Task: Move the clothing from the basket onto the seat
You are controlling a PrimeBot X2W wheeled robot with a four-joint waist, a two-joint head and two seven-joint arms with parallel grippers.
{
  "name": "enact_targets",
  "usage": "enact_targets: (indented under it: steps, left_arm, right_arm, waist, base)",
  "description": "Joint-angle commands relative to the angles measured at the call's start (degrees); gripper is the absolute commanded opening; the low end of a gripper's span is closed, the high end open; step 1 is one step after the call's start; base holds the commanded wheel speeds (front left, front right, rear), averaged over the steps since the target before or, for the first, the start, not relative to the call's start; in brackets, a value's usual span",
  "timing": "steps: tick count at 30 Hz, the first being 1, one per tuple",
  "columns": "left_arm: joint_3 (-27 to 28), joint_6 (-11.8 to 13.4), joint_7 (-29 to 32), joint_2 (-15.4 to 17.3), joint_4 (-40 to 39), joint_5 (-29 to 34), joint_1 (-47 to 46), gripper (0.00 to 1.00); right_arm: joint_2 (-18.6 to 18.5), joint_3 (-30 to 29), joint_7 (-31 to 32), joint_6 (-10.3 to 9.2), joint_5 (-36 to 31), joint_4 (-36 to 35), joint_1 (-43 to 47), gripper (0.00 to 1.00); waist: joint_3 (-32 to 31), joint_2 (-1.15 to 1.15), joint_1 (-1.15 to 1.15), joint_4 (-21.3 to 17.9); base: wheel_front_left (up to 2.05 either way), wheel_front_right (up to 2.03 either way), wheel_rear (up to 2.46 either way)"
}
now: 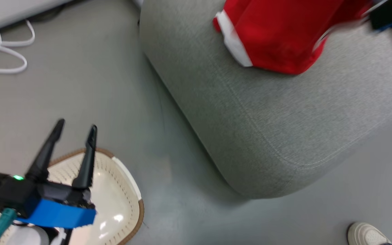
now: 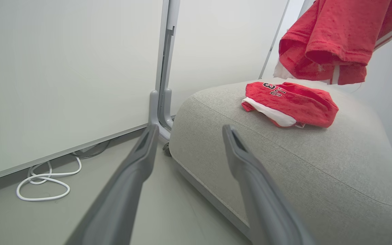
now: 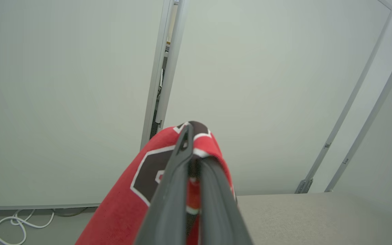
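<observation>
My left tool [image 1: 77,124] hangs wide open, holding nothing, above the basket [image 1: 141,211], whose visible bowl shows bare plastic. On the seat [image 1: 267,136] one red garment [image 2: 291,102] lies folded. My right tool [image 3: 192,153] is clamped on the numbered garment [image 3: 141,190], which dangles above the seat. Released too near the rounded edge, it could slide to the floor [image 1: 80,85].

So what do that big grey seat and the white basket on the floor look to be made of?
The seat: woven fabric upholstery, matte, with a flecked weave and stitched seams; probably padded. The basket: moulded plastic, glossy, with highlights and punched holes; its brown rim looks woven, perhaps imitation.
</observation>
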Motion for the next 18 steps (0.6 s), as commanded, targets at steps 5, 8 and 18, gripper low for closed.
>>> enact_targets:
  steps: [5,8,18]
  left_arm:
    - [0.6,-0.3,2.6,2.8,-5.4,1.0,-4.3,1.0]
    - [0.7,-0.3,3.8,3.9,-8.5,1.4,-6.2,1.0]
    - [0.3,-0.1,4.0,4.6,-11.3,1.4,-8.7,1.0]
  right_arm:
    - [-5.0,-9.1,1.1,0.0,-0.9,1.6,-8.5,0.0]
    - [-6.6,-14.3,1.2,0.0,-1.3,5.5,-11.5,0.0]
    - [-4.6,-22.5,0.0,0.0,-6.9,20.4,-8.8,0.0]
  waist:
    - [10.8,0.0,-0.01,4.3]
    - [14.4,0.0,-0.01,5.8]
    - [20.4,0.0,-0.01,10.1]
  base:
    - [0.0,0.0,0.0]
    - [0.0,0.0,0.0]
    - [0.0,0.0,0.0]
